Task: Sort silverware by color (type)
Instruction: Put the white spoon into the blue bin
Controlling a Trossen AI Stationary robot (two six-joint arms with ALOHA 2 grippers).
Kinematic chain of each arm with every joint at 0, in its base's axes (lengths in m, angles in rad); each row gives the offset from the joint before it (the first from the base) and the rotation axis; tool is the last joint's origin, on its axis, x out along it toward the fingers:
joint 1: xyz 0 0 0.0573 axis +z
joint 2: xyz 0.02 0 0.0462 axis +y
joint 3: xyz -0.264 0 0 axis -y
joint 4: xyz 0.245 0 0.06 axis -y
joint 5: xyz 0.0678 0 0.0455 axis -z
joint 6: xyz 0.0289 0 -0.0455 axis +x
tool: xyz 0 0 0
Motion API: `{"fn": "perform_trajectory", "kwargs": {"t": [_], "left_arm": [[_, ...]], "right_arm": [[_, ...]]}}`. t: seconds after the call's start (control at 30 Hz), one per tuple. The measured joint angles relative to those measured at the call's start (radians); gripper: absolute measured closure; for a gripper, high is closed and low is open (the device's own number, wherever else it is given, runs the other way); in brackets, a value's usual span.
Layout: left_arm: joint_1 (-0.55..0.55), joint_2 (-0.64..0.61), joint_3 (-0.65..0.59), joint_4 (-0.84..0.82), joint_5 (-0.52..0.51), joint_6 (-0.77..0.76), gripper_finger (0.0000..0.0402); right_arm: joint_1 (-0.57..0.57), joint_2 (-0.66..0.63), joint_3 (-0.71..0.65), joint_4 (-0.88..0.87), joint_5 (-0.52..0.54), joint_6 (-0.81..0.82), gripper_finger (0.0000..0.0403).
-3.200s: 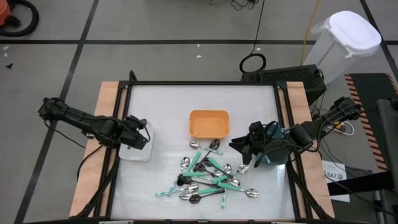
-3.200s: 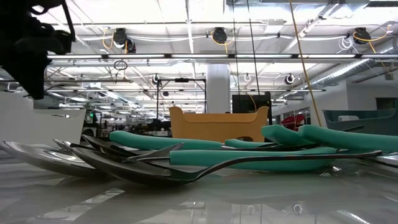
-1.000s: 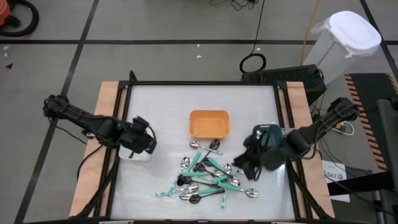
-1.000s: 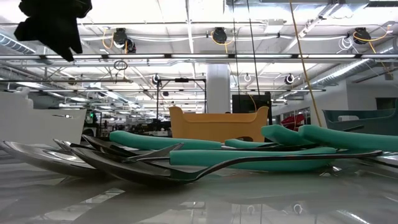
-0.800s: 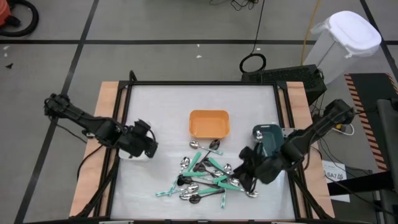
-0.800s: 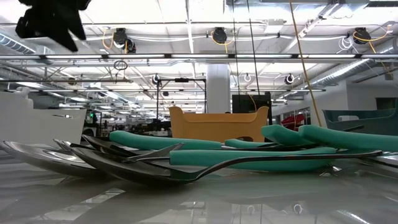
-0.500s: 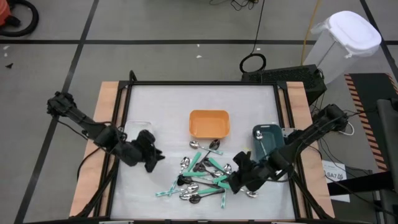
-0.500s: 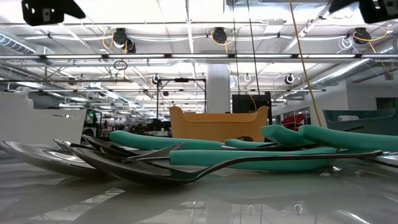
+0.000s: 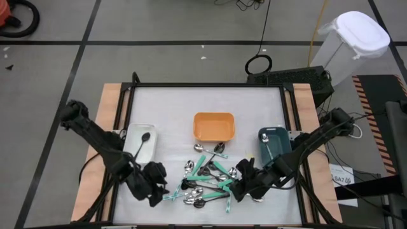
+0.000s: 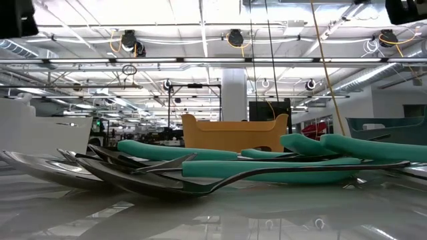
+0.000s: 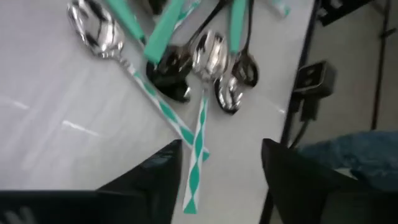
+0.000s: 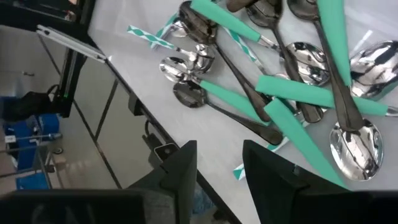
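Observation:
The silverware lies in a loose heap near the table's front middle: shiny spoon heads with teal, striped or black handles, also seen side-on in the low view. My left gripper hangs open over the heap's left end. In its wrist view a teal-and-white striped handle lies on the table below the gap. My right gripper hangs open over the heap's right side, with nothing between its fingers. One black spoon lies in the white bin.
The orange bin stands just behind the heap. The dark teal bin stands at the right, under my right arm. The table's near edge runs close to the heap. Bare white table lies at the back.
My left gripper has swung from over the white bin toward the table's near edge and right, rising slightly to the heap's left end. My right gripper has moved from beside the dark teal bin toward the table's near edge and down over the heap's right side, then kept still.

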Motion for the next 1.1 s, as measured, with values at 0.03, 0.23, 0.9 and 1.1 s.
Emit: {"fn": "perform_trajectory", "kwargs": {"t": [0.03,0.23,0.9,1.1], "left_arm": [[-0.008,0.014,0.000,0.001,0.000,0.000,0.0162],[-0.069,0.111,0.000,0.073,-0.001,0.074,0.0134],[-0.110,0.342,0.000,0.112,0.008,0.024,0.0155],[-0.109,0.362,0.000,0.104,-0.007,-0.026,0.0209]], "right_arm": [[0.000,-0.004,0.000,0.000,0.000,-0.007,0.0277],[0.001,-0.053,0.000,-0.025,-0.001,-0.042,0.0277],[0.001,-0.184,0.000,-0.124,0.004,-0.157,0.0277],[0.001,-0.185,0.000,-0.123,0.000,-0.157,0.0277]]}}
